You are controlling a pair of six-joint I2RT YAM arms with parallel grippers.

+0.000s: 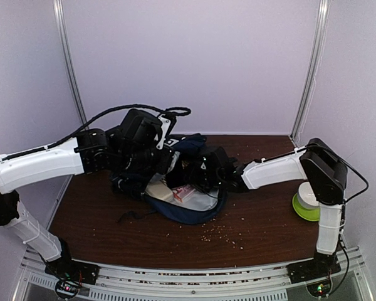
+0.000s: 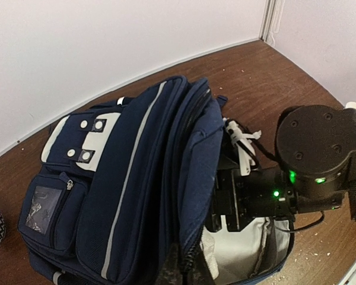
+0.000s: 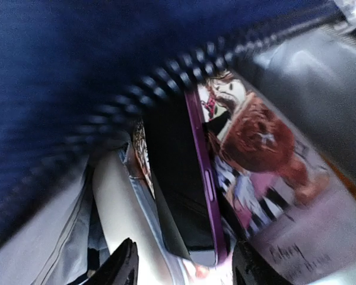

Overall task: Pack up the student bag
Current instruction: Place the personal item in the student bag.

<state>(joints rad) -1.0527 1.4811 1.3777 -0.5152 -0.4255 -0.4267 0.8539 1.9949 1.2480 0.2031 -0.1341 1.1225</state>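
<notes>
The left gripper (image 2: 179, 268) seemingly pinches the student bag (image 2: 124, 178) rim. The right gripper (image 3: 184, 267) sits inside, jaws apart, with a book (image 3: 255, 148) at one o'clock.

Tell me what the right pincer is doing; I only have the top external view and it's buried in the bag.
Observer: Right wrist view shows the right pincer open, fingers just inside the zipper opening of the student bag.
Operator: Anything ahead of it?
Observer: A book with a purple edge; its cover shows a brown furry figure.
Operator: And the left?
Observer: Left wrist view: the left pincer pinches the bag's opening rim.
</notes>
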